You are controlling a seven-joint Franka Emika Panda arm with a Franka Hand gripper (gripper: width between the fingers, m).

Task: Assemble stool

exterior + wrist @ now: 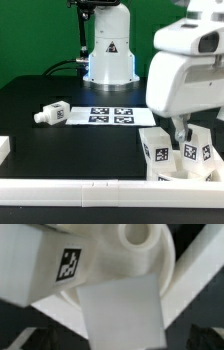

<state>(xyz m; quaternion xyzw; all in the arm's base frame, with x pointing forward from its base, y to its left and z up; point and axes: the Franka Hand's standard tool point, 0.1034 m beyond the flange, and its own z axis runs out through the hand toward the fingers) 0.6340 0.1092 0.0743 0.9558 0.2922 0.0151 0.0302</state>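
The stool parts are bunched at the exterior view's right. Two chunky white legs with black-and-white tags stand close together: one [155,150] and another. They stand on a low white part [183,173]; I cannot tell if it is the seat. My gripper [180,128] hangs straight down just above them. In the wrist view a tagged leg [65,266] and a plain white leg face [120,308] fill the picture. My gripper [115,339] is open, with its dark fingertips [25,339] wide on either side of that face. A third leg [50,115] lies loose at the left.
The marker board [105,113] lies in the middle of the black table. A long white rail [70,190] runs along the front edge, and another white piece [4,148] sits at the left edge. The robot base [108,50] stands at the back.
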